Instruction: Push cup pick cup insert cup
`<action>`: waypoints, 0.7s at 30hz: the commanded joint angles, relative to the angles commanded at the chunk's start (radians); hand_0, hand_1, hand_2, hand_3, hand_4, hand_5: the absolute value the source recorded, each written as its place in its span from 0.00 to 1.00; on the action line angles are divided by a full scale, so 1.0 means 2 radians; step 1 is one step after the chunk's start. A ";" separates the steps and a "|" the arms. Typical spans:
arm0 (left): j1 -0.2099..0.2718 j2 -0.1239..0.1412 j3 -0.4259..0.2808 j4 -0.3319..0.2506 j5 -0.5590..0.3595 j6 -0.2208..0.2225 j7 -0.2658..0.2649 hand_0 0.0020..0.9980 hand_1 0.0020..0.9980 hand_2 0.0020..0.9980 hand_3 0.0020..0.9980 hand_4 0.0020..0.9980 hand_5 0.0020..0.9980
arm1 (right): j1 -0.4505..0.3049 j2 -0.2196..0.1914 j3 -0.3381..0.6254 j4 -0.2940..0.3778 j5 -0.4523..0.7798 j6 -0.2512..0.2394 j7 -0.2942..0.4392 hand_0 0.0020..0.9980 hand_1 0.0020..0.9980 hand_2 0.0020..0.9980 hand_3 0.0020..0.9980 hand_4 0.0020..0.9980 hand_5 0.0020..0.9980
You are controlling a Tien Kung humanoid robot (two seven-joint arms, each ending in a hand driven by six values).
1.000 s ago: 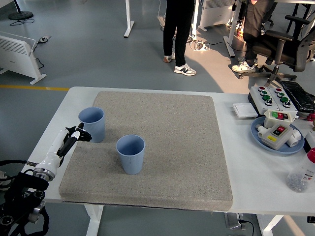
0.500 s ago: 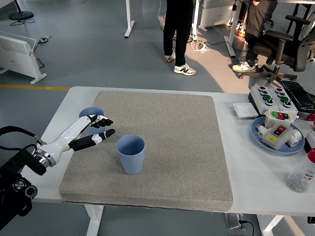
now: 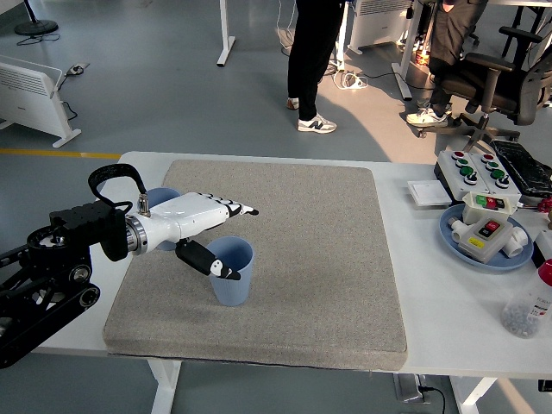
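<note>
Head view: left hand (image 3: 210,231) spread over the near cup, nothing held

Head view: the left arm is seen reaching in from the left over the grey mat (image 3: 319,259); its fingers (image 3: 233,208) are extended wide above the mat and the thumb is dropped across the rim of the near blue cup (image 3: 233,274), which stands upright at the mat's front-left. A second blue cup (image 3: 160,199) is partly hidden behind the wrist, at the mat's left edge. On the white table (image 3: 448,319), right side, a blue plate (image 3: 457,243) with a button box is noted. A person's legs (image 3: 309,60) are seen beyond the table
</note>
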 joint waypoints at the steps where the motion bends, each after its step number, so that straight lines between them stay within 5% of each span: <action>1: -0.010 -0.001 0.008 0.003 0.000 -0.009 0.002 0.90 0.91 0.99 1.00 0.95 0.46 | 0.000 0.000 0.000 0.000 0.000 0.000 0.000 0.53 0.55 0.57 0.58 0.07 0.80; 6: -0.044 -0.010 0.040 0.022 -0.004 -0.044 0.015 0.88 0.90 0.99 0.99 0.94 0.43 | -0.001 -0.001 -0.002 0.000 -0.002 0.001 0.000 0.53 0.55 0.57 0.58 0.07 0.79; 9: -0.047 -0.014 0.044 0.026 -0.007 -0.047 0.016 0.88 0.90 0.99 0.99 0.94 0.43 | -0.001 -0.001 -0.002 0.000 -0.003 0.001 0.000 0.53 0.55 0.57 0.58 0.07 0.79; 10: -0.048 -0.016 0.046 0.027 -0.007 -0.048 0.016 0.77 0.84 0.97 0.96 0.89 0.30 | -0.001 -0.001 -0.002 0.000 -0.003 0.001 0.000 0.53 0.55 0.57 0.58 0.07 0.79; 15: -0.058 -0.021 0.061 0.032 -0.006 -0.051 0.014 0.77 0.84 0.97 0.96 0.89 0.30 | -0.001 -0.001 -0.001 0.000 -0.006 0.001 0.000 0.53 0.55 0.57 0.58 0.07 0.79; 16: -0.060 -0.022 0.064 0.033 -0.006 -0.052 0.014 0.64 0.78 0.91 0.86 0.80 0.18 | -0.001 -0.001 -0.001 0.000 -0.007 0.001 0.000 0.53 0.55 0.56 0.58 0.07 0.79; 21: -0.068 -0.027 0.073 0.043 -0.002 -0.059 0.014 0.64 0.78 0.91 0.86 0.80 0.18 | -0.001 -0.001 -0.001 0.000 -0.010 0.002 0.000 0.53 0.55 0.56 0.58 0.07 0.79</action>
